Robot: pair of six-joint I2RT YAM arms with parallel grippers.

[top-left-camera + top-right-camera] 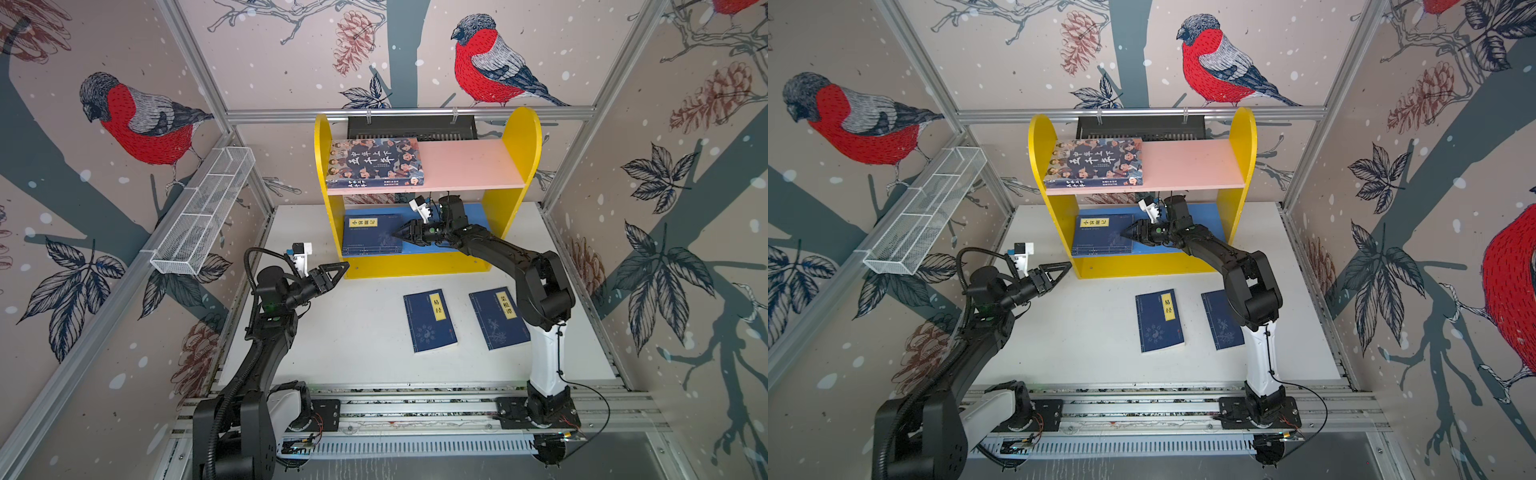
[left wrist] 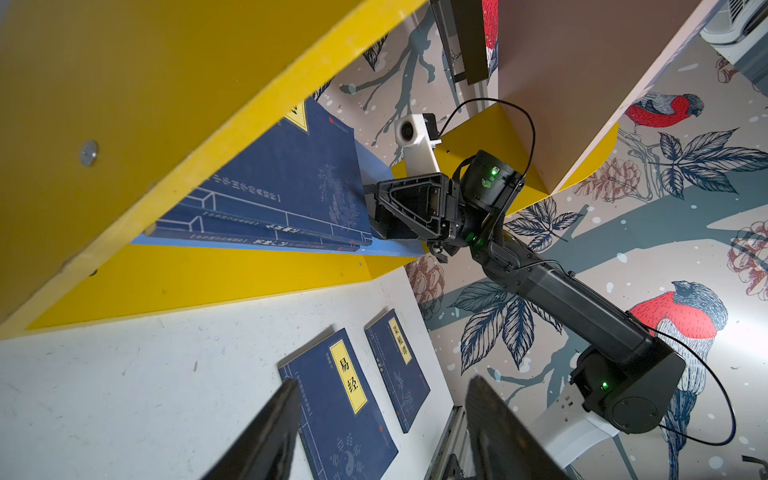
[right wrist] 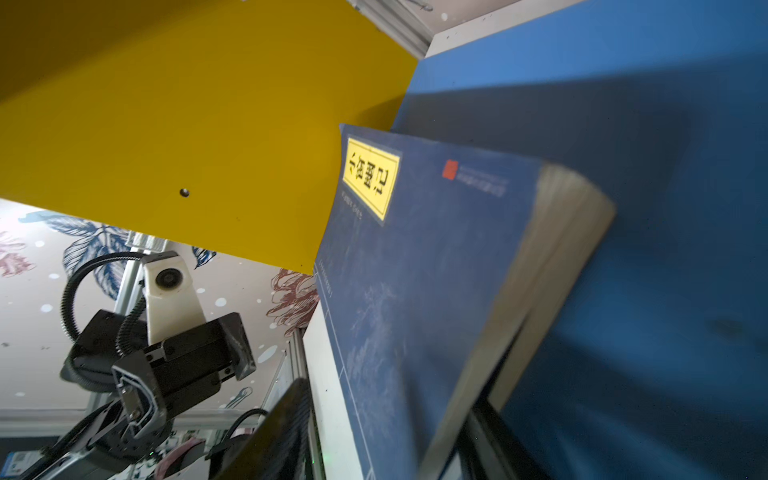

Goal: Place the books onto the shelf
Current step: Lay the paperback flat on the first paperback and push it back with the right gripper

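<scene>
Spread right claw (image 1: 395,236) is straddling a blurred book (image 3: 415,291) on the shelf (image 1: 519,141), one finger (image 3: 492,436) half hidden. Left claw (image 1: 343,266) is hovering spread.

易经 book label (image 1: 436,306); 菜根谭 book label (image 1: 506,305)

Shelf (image 1: 521,137) — yellow sides, pink and blue boards; books (image 1: 430,320) — navy, yellow labels.

Shelf (image 1: 521,141) looks like painted board to me, smooth satin yellow, with a matt pink board (image 1: 469,162). Thick book (image 1: 374,160) has a slightly glossy cover. Loose navy book (image 1: 430,328) is matt paper, and the shelved navy book (image 3: 415,291) shows rough yellowed page edges. Wire basket (image 1: 203,216) is white-coated metal mesh. Table (image 1: 353,332) is matt white, scuffed.
</scene>
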